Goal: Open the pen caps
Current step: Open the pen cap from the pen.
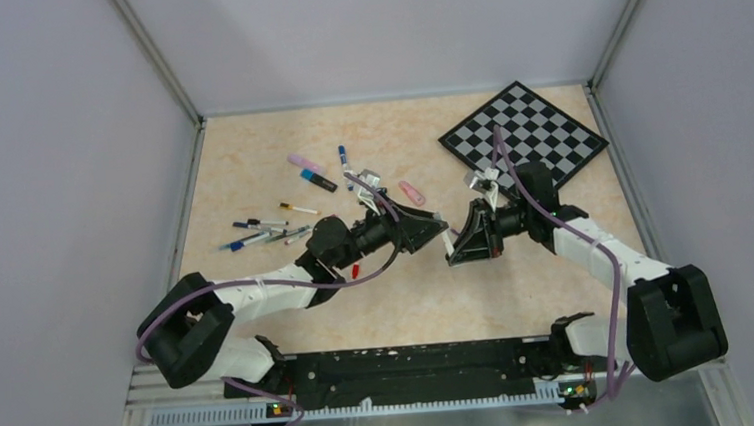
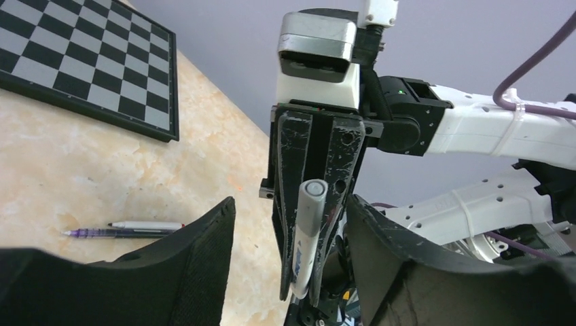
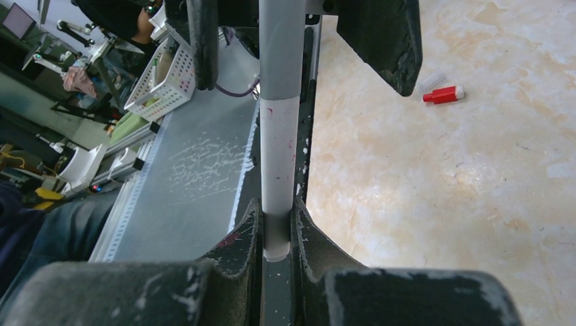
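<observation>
Pen cap (image 3: 282, 47) runs off-frame; right tool (image 3: 277, 217) clamps the pen (image 3: 278, 156).

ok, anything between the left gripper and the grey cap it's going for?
Nothing visible. The left gripper is open, its fingers flanking the grey cap with only air between. The right gripper clamps the marker lower down.

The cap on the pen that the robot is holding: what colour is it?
Grey cap, white pen; clearest in left wrist view.
</observation>
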Controlling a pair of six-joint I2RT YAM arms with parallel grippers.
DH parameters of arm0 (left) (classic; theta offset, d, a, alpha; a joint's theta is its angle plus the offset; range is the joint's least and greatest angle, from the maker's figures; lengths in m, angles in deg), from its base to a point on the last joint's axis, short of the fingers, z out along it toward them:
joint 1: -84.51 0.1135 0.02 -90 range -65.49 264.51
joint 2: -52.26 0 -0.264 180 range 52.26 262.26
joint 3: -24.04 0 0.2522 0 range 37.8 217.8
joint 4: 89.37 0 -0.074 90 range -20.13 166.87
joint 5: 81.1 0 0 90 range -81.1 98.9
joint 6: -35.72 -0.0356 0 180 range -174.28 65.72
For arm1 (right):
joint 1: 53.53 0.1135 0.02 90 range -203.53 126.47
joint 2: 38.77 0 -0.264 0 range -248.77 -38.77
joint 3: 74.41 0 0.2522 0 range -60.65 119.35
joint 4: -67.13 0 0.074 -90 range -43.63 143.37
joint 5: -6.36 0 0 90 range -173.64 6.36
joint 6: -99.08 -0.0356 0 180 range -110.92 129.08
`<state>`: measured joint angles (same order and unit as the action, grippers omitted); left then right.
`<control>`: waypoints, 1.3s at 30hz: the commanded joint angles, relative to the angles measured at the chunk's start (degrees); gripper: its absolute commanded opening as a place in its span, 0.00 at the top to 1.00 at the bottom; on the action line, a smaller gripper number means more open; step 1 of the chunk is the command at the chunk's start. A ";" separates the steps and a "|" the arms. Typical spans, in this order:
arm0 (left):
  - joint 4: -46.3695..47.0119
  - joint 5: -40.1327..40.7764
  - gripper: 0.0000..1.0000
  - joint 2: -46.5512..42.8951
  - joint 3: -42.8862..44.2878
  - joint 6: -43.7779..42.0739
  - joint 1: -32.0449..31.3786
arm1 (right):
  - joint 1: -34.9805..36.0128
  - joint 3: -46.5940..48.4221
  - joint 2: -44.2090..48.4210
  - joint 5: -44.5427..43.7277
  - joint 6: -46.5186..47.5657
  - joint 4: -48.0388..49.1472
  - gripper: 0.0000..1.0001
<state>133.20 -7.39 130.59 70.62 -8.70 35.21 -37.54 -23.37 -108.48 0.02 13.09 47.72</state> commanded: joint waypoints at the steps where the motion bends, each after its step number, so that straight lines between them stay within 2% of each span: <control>1: 6.12 -1.62 0.39 1.09 2.80 0.96 0.17 | 0.97 1.13 -0.52 0.08 1.87 0.77 1.00; 4: 6.31 -2.02 0.45 1.56 3.24 1.04 0.16 | 1.10 1.22 -0.73 -0.24 2.00 0.57 1.00; 9: 6.96 -2.71 0.64 2.00 3.41 1.52 0.15 | 1.14 1.48 -0.95 -0.87 2.79 -0.41 1.00; 12: 7.65 -3.18 0.86 2.18 3.30 1.76 0.12 | 1.10 1.57 -1.14 -1.04 2.85 -0.64 1.00; 14: 8.18 -3.61 0.94 2.15 3.30 1.75 0.17 | 1.09 1.67 -1.33 -1.05 2.94 -0.77 1.00; 21: 7.40 -4.06 0.95 1.35 3.30 -0.09 0.12 | 1.14 1.92 -1.56 -1.07 3.20 -1.40 1.00; 26: 3.98 -4.16 0.84 0.54 4.32 -2.69 0.18 | 1.14 2.01 -1.61 -0.96 3.11 -1.42 1.00; 39: 4.04 -5.37 0.78 1.92 4.26 -0.94 0.17 | 1.14 2.21 -1.78 -1.15 2.96 -1.52 1.00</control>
<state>135.06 -10.47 132.66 72.66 -9.88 35.52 -37.02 -23.37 -109.72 -1.05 14.67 45.84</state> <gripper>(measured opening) 0.208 0.081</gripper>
